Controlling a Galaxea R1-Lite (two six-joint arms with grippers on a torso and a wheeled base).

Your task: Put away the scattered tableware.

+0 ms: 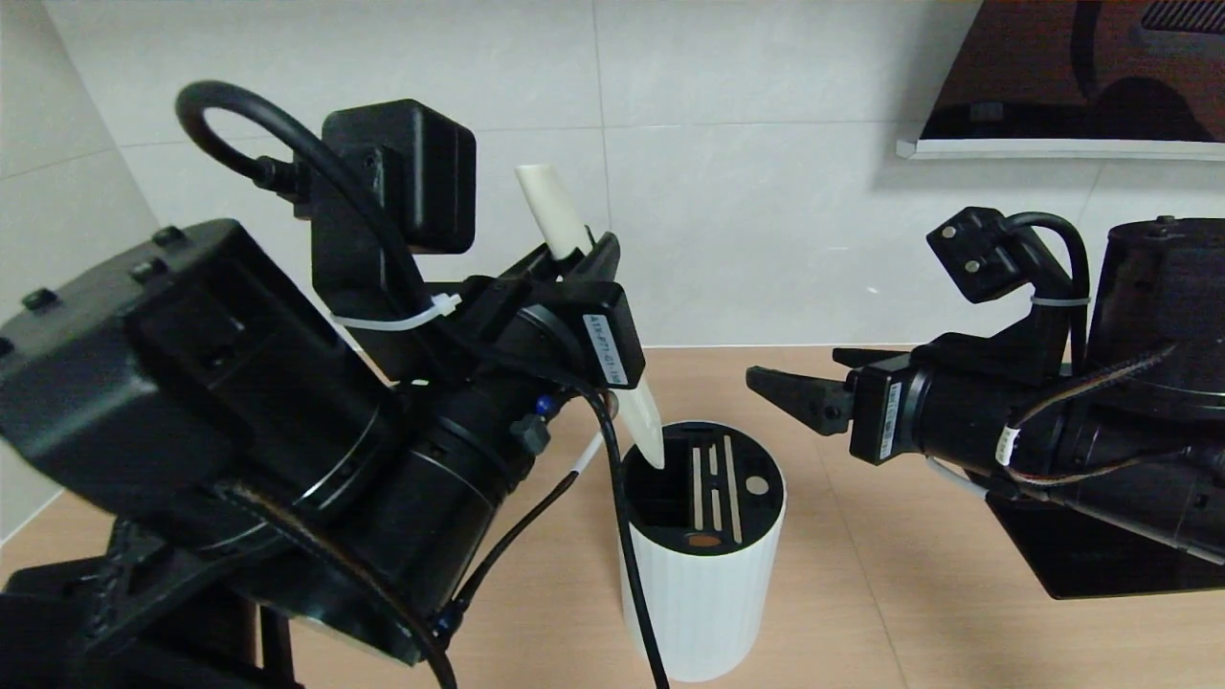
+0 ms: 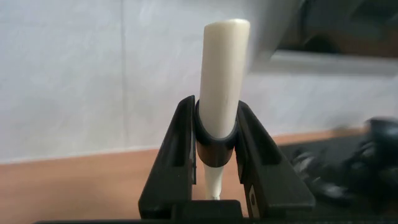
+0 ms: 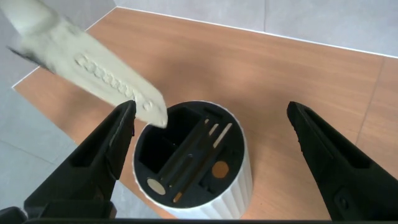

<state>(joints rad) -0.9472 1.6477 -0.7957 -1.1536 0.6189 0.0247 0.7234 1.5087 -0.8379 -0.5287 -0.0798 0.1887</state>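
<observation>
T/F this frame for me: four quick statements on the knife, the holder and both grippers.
1. The left gripper has its jaws shut on the handle of the cream-coloured knife. True.
2. The knife's tip points down at the wide opening of the white ribbed cylindrical holder. True.
3. The right gripper holds a spoon. False: its jaws are open and empty, beside the holder.
4. The holder lies on its side. False: it stands upright on the light wooden countertop.
</observation>
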